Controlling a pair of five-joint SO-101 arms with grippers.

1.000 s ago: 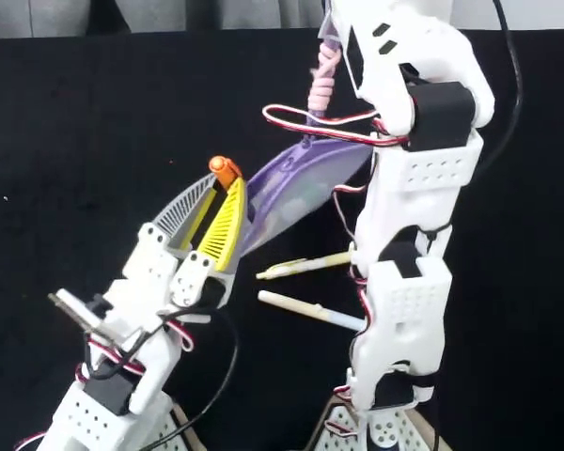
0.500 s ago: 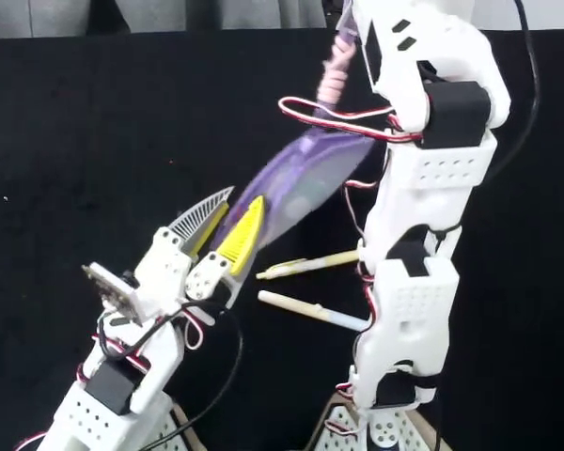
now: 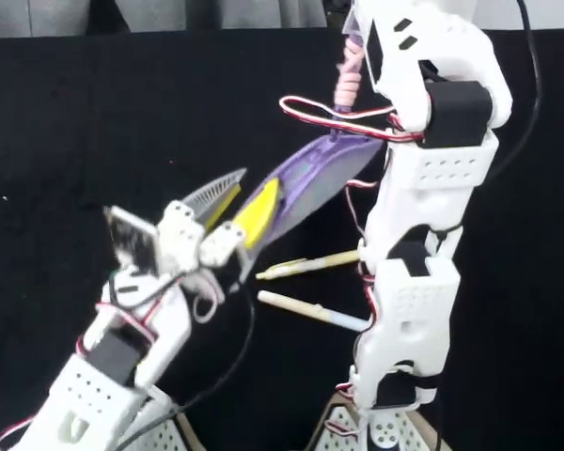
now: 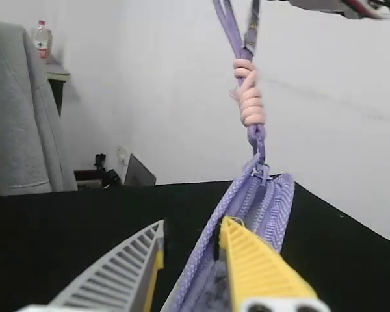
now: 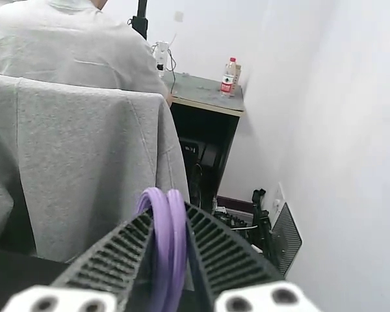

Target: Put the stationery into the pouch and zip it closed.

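Loading the pouch is judged to be the step in hand. In the high view the pouch is held off the table, slanting from 1 o'clock down through centre toward 7 o'clock. Two pens lie on the table just off centre at 5 o'clock, one beyond the other, so the task is judged unfinished and zipping not yet due.

The right gripper is clamped on the strap, from which the pouch hangs. The left gripper is set at a narrow gap over the pouch's lower end, with one wall of the pouch between its fingers. Whether the wall is pinched cannot be told.

For the next move, the left gripper would have to be drawn clear of the pouch, lowered to a pen and closed across its barrel. The mouth must be kept up and parted by the strap.

The pens are seen in the high view. In the left wrist view the zip is seen parted, with a pink coil on the strap above it. In the right wrist view the doubled strap is seen between the dark fingers.
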